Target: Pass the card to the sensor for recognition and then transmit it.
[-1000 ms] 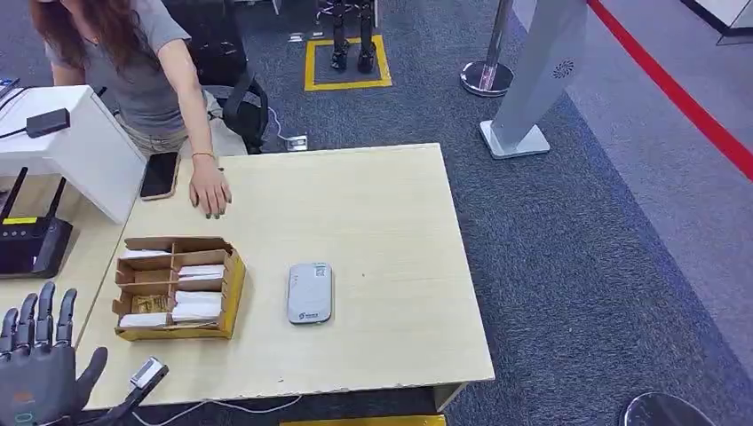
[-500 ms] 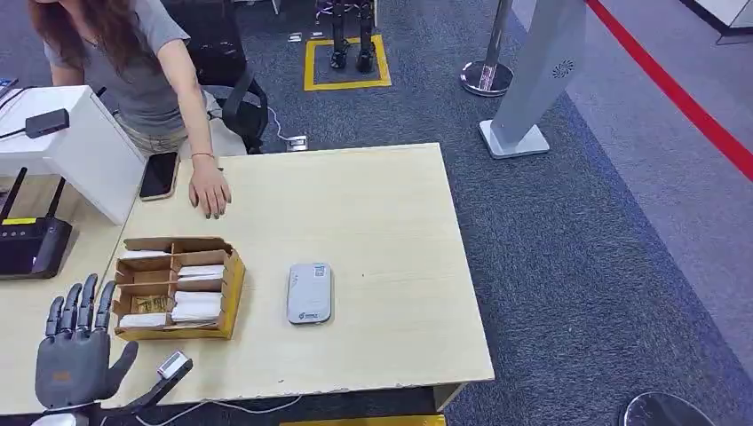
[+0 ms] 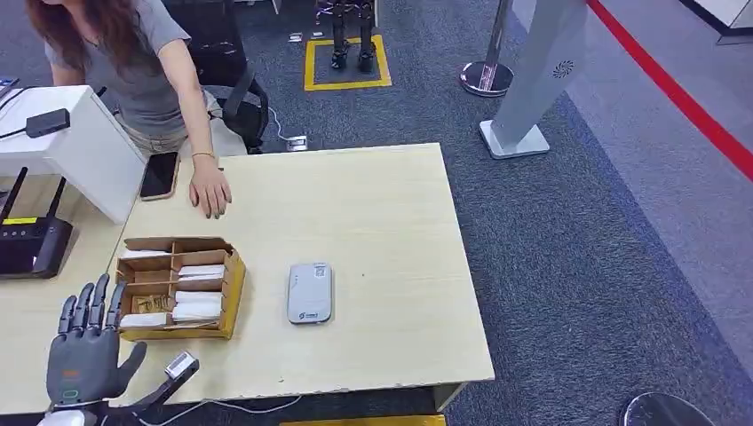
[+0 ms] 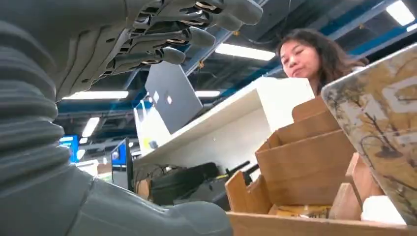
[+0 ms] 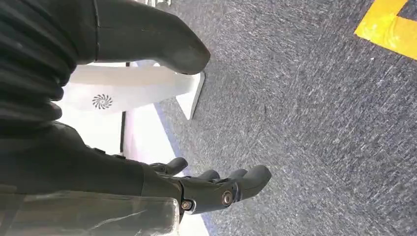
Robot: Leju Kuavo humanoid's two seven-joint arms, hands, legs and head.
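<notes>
I've got my left robot hand (image 3: 84, 351) up at the lower left of the head frame, fingers spread and straight, holding nothing, hovering over the near edge of the pale wooden tabletop (image 3: 373, 231). Just right of it sits the brown cardboard divided box (image 3: 178, 286), with white cards (image 3: 197, 306) stacked in its right-hand compartments. In the left wrist picture that box (image 4: 305, 162) sits close, right ahead of my fingers (image 4: 192, 37). Right of the box, near the frame centre, lies the grey rounded card sensor (image 3: 309, 292), flat on the tabletop and apart from the box. At the upper left, a person in a grey shirt rests a hand (image 3: 210, 191) on the tabletop beside a black phone (image 3: 160, 175). My right robot hand (image 5: 216, 189) hangs over the dark grey carpet (image 5: 319, 123), fingers loosely apart, holding nothing.
</notes>
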